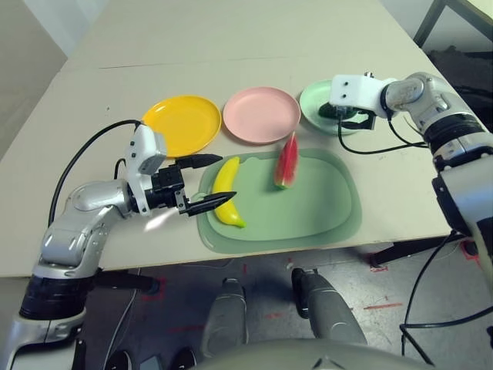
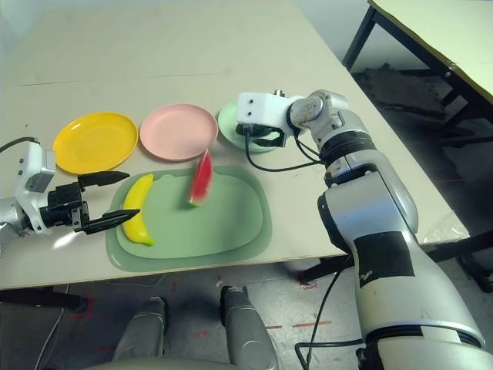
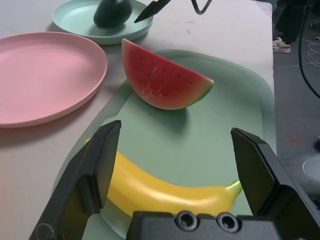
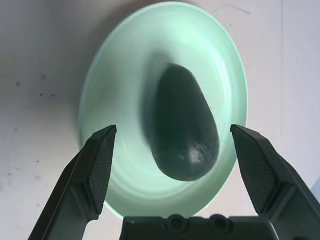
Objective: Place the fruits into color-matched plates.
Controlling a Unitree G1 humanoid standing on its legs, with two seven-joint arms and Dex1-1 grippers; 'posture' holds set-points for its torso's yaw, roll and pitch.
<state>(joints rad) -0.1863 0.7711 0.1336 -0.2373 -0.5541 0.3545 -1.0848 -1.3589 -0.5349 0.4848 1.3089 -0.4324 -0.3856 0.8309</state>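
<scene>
A: Left eye view showed the worktop [image 1: 231,46] first, pale and wide, with a large pale green mat [image 1: 323,216] lying near its front edge. What sat behind the mat?

B: Three plates in a row: the yellow plate [image 1: 182,123] on the left, the pink plate [image 1: 261,114] in the middle, the mint green plate [image 1: 312,104] on the right. The yellow and pink ones held nothing.

A: And the fruits?

B: The avocado [image 4: 185,130] lay in the mint green plate, apart from both fingers. The banana [image 1: 226,193] lay on the left part of the mat, and the watermelon wedge [image 1: 286,162] stood on its rind edge near the mat's rear, just in front of the pink plate.

A: How did the tools stand?

B: The right tool [image 4: 175,170] hung over the mint green plate with its jaws spread wide on either side of the avocado, gripping nothing. The left tool [image 1: 202,183] was level beside the mat's left edge, jaws wide apart and empty, pointing at the banana. One fingertip [image 1: 227,199] seemed to overlap the banana, though whether it touched I could not tell.
</scene>
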